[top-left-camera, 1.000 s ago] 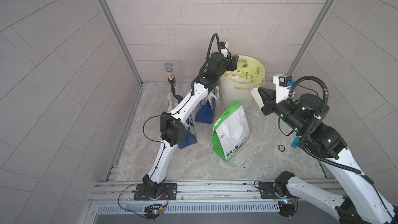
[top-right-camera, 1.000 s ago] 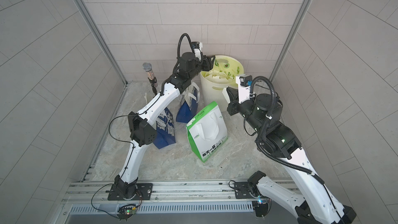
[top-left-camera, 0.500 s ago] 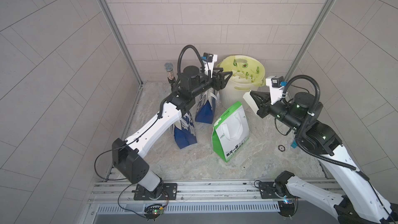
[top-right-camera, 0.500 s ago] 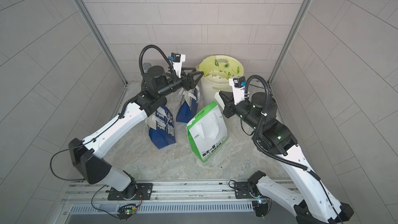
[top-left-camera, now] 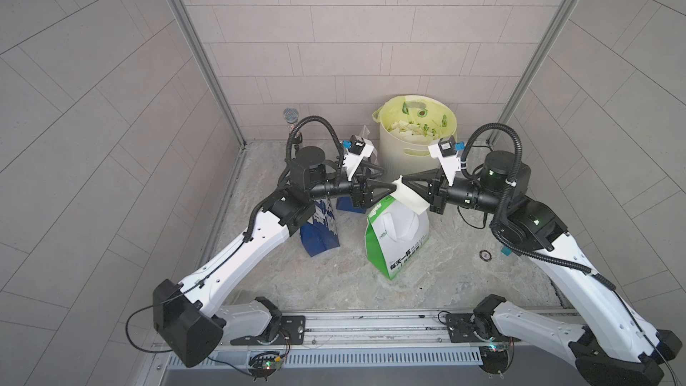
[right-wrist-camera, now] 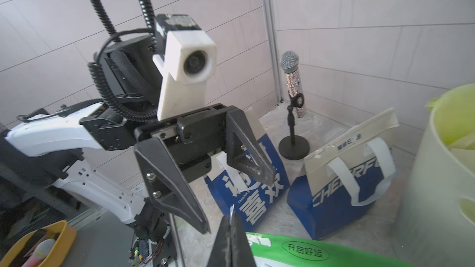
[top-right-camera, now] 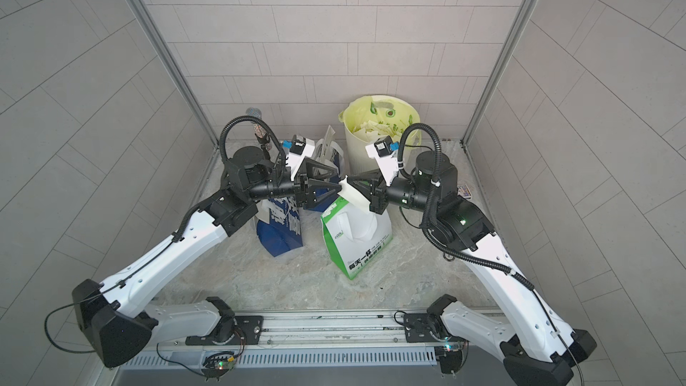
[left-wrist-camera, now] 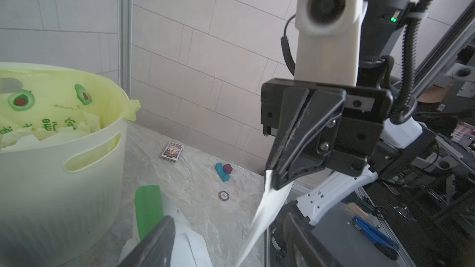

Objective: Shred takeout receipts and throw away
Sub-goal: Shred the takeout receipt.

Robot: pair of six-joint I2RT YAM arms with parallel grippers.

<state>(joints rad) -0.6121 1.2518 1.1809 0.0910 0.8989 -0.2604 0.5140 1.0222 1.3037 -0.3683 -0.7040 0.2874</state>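
Around the work: a green-and-white paper bag (top-left-camera: 397,239) with white strap handles stands upright mid-table, directly below where the two arms meet. A blue paper bag with white characters (top-left-camera: 321,232) stands beside it under the left arm, and a blue-and-cream bag (right-wrist-camera: 341,183) stands behind that, nearer the bin. At the back is a cream round plastic bin (top-left-camera: 404,150) with a pale yellow-green liner, holding a heap of paper scraps (top-left-camera: 406,128). In the back corner on the left side is a glittery microphone on a small black stand (right-wrist-camera: 290,78). By the right wall lie a small printed card box (left-wrist-camera: 172,152), teal and purple blocks (left-wrist-camera: 223,172) and a round chip (left-wrist-camera: 223,195). Task item: one white rectangular paper takeout receipt (top-left-camera: 412,198), in the air just above the green-and-white bag's top. It is pinched at its upper end by the right fingers (left-wrist-camera: 293,150), which are pressed together on it. The left fingers (right-wrist-camera: 172,191) are spread apart, their tips right at the slip's upper edge; whether they touch it cannot be told. The receipt's long axis slopes down from the pinch, with the free end lower and toward the right arm. It is near edge-on to the left wrist camera. Surface: a grey-beige marbled stone table (top-left-camera: 334,284) with a metal rail (top-left-camera: 371,323) along the front. Room: pale grey tiled walls (top-left-camera: 334,31) on three sides.
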